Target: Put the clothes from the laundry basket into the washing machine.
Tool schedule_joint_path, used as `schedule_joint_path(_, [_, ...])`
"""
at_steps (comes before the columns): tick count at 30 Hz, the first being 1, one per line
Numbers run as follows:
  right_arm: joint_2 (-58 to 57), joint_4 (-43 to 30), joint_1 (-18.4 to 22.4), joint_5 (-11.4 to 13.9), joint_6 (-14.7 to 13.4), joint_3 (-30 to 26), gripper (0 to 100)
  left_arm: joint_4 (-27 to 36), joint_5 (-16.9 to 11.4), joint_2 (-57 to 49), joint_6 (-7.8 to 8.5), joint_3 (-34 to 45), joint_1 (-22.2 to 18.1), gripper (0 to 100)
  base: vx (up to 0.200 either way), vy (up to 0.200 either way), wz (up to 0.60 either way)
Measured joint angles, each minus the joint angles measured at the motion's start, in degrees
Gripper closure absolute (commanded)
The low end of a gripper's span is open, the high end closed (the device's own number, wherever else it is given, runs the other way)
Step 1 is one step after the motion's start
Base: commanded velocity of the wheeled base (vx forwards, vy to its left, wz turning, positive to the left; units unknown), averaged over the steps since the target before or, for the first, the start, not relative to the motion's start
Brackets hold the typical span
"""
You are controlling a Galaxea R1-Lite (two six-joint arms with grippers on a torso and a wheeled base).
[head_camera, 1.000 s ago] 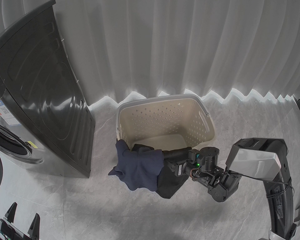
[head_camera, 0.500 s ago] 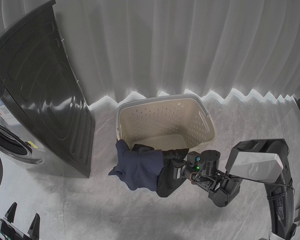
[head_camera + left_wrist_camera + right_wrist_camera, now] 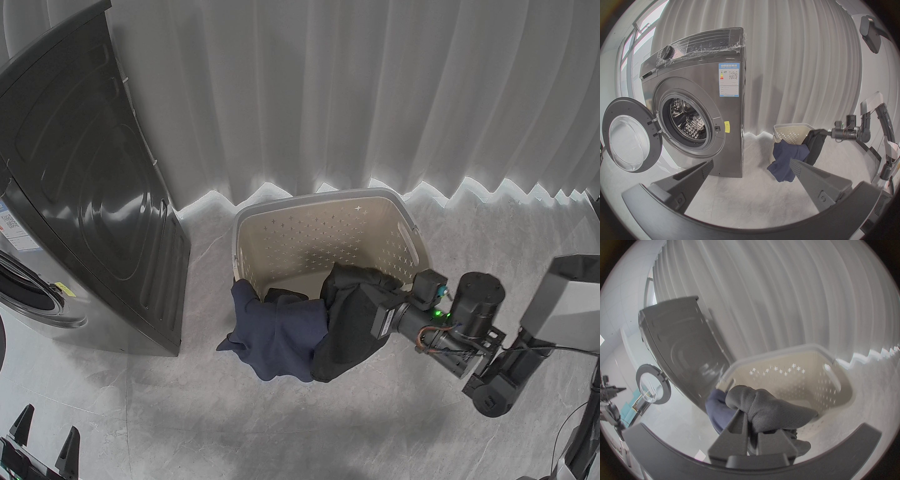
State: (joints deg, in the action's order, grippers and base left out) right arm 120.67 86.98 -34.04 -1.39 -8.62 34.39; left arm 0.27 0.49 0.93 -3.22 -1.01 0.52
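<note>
**Black garment pinched at the basket's near rim**

The right gripper point(image 3: 752, 422) has its jaws closed on a bunched fold of a black garment point(image 3: 350, 322), as the right wrist view shows plainly. From the head camera the cloth wraps over the fingertips and hides them. The bunch sits at the near rim of the cream laundry basket point(image 3: 325, 199). The rest of the black fabric hangs down the outside of the basket's near wall, and its lower end is hard to separate from the shadow beneath.

A navy garment point(image 3: 278, 337) drapes over the basket's near-left corner, touching the black one along one side. Most of it hangs outside, and whether its hem reaches the floor point(image 3: 187, 406) cannot be told. What lies under both garments inside the basket is covered.

The washing machine point(image 3: 703, 103) stands to the robot's left, well apart from the basket, with its round door point(image 3: 629, 134) swung open and the drum point(image 3: 686, 120) exposed (the head camera catches only its side panel and a slice of the opening, cut off at the edge). The left gripper point(image 3: 750, 162) hangs well above the floor facing the machine, jaws spread wide with nothing between them. A white curtain point(image 3: 350, 94) runs behind everything.
</note>
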Motion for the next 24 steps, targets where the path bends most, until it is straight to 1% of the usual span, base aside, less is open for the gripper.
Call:
schedule_joint_path(7, [-14.18,-2.43,-2.82,-0.82,-0.46,-3.39,100,-0.02,0.02,0.0,0.0,0.0,0.0,0,0.0,0.0,0.0])
schedule_joint_path(10, [-19.38,-4.75,-4.17,-1.07,-0.4,-4.21,100,0.0,0.02,0.0,0.02,0.0,0.0,0,0.0,0.0,0.0])
schedule_joint_path(19, [-32.65,-16.66,-5.66,-1.32,0.46,-6.11,100,-0.02,0.02,0.0,0.1,0.0,0.0,0,-0.2,0.0,0.0])
schedule_joint_path(24, [-36.55,-17.85,-5.84,-1.32,0.57,-7.13,100,-0.02,0.02,0.0,0.16,0.0,0.0,0,0.0,0.0,0.0])
